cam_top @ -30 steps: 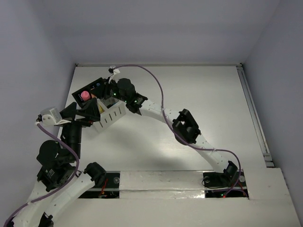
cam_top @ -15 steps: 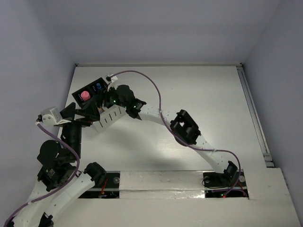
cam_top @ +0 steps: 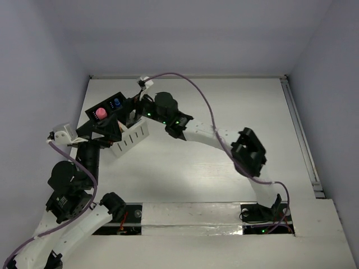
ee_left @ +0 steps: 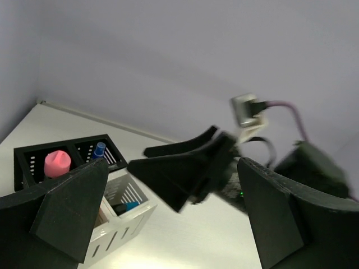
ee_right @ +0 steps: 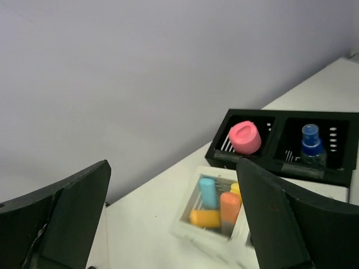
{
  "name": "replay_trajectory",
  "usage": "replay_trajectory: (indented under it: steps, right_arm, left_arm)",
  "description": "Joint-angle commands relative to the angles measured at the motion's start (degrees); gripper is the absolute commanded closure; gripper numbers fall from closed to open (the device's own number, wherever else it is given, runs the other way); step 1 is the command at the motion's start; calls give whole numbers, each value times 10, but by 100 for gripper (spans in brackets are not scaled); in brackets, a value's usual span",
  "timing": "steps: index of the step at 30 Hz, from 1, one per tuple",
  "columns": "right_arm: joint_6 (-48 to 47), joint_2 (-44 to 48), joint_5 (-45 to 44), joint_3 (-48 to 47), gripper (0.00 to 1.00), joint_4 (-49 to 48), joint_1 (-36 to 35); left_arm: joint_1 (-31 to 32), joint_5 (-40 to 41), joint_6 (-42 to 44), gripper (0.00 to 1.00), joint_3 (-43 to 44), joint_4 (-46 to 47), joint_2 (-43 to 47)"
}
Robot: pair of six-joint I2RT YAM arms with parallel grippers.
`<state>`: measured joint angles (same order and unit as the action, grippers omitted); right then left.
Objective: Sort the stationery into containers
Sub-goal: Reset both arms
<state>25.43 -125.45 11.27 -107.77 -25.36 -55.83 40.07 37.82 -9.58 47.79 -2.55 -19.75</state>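
The containers [cam_top: 106,106] stand at the far left of the table as one block of black and white compartments. One black compartment [ee_right: 235,152] holds a pink stub [ee_right: 245,137], the other a blue-capped bottle [ee_right: 311,143]. In a white compartment [ee_right: 193,232] lie light blue [ee_right: 208,192], orange [ee_right: 229,206] and yellow [ee_right: 205,218] markers. Another white compartment [ee_left: 120,218] holds a black and blue marker [ee_left: 127,207]. My right gripper [ee_right: 173,168] hovers open above the white compartments, holding nothing. My left gripper [ee_left: 173,168] is open too, just near of the block, facing the right gripper's fingers [ee_left: 185,174].
The side wall [cam_top: 45,67] runs close along the left of the containers, and the back wall [cam_top: 190,39] lies just beyond them. Both arms crowd the same far-left corner, with the right arm [cam_top: 224,143] stretched diagonally across the table [cam_top: 224,112].
My right gripper has gone from nearly shut to wide open above the containers, and its arm has swung up and to the right. The left arm has shifted only slightly.
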Motion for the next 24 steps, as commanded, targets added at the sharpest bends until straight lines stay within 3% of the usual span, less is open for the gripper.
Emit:
replay_trajectory:
  steps: [1,2,6,7,11,12,17,21,24]
  right_arm:
    - [-35,132,-54,110,0,-73,13]
    - [-46,197,-71,194,0,-83,24]
    - [-77,198,-187,195,0,-92,55]
    - [-79,410,-233,195,0,-75,62]
    - [-61,591,-413,195,0,11,69]
    - [-60,626,-437,574,0,23,69]
    - [2,839,-553,697,0,173,69]
    - [51,954,-569,751,0,275,69]
    - [55,1000,-560,781,0,284,69]
  left_arm:
    - [0,-25,-21,1,32,-4,-35]
    - [0,-34,-24,1,38,-11,-42]
    - [0,-85,-46,1,48,-10,-78]
    - [0,-91,-48,1,47,-5,-91]
    - [0,-119,-71,1,51,25,-117]
    - [0,-129,-74,1,51,41,-120]
    - [0,-140,-82,1,46,61,-123]
    - [0,-127,-85,1,39,36,-114]
    - [0,-122,-89,1,23,31,-97]
